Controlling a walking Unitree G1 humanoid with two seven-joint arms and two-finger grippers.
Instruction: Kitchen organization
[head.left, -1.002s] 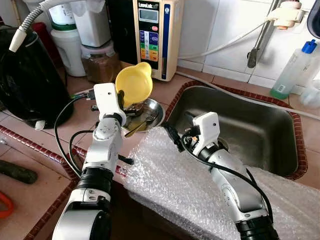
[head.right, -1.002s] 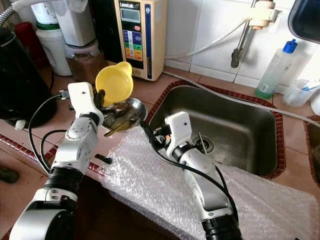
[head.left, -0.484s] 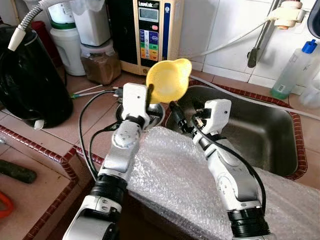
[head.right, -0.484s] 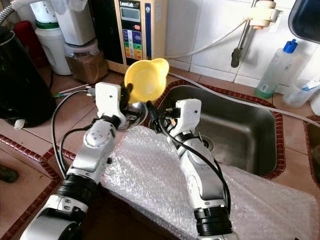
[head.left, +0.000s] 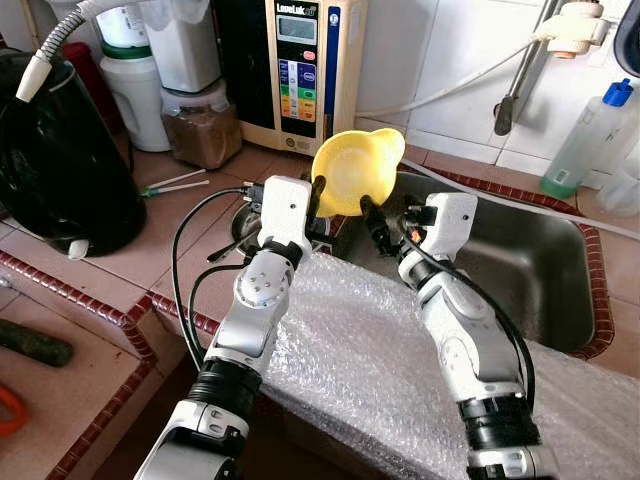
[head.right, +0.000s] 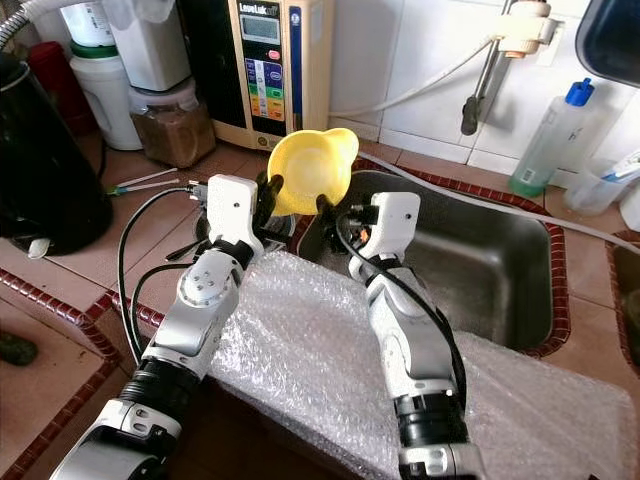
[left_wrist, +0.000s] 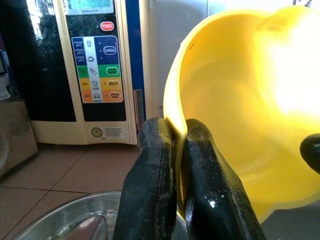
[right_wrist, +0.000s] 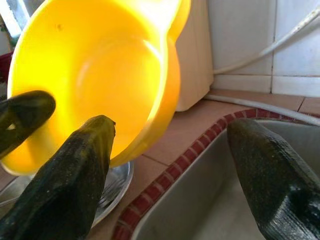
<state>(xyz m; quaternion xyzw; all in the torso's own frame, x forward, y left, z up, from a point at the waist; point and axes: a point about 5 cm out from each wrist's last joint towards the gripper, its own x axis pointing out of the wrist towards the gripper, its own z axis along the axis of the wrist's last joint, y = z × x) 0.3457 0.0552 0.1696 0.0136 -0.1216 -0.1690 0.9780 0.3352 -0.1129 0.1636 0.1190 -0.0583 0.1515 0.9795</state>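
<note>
A yellow plastic bowl (head.left: 357, 170) with a spout hangs tilted above the counter at the sink's left rim. My left gripper (head.left: 319, 188) is shut on its rim; in the left wrist view the two fingers (left_wrist: 160, 170) pinch the bowl's wall (left_wrist: 240, 115). My right gripper (head.left: 385, 222) is open right beside the bowl, on the sink side. In the right wrist view one finger (right_wrist: 60, 185) sits in front of the bowl's open mouth, and the other stands apart over the sink. A steel bowl (left_wrist: 65, 220) holding utensils lies below, mostly hidden by my left wrist.
The steel sink (head.left: 520, 250) lies to the right, with a tap (head.left: 520, 75) and a soap bottle (head.left: 585, 135) behind it. Bubble wrap (head.left: 370, 370) covers the front counter. A water ioniser (head.left: 305, 70) and jars stand at the back, a black kettle (head.left: 60, 160) at left.
My left gripper carried the yellow bowl right, from above the steel bowl to the sink's edge. My right gripper rose from the bubble wrap and closed in on the bowl.
</note>
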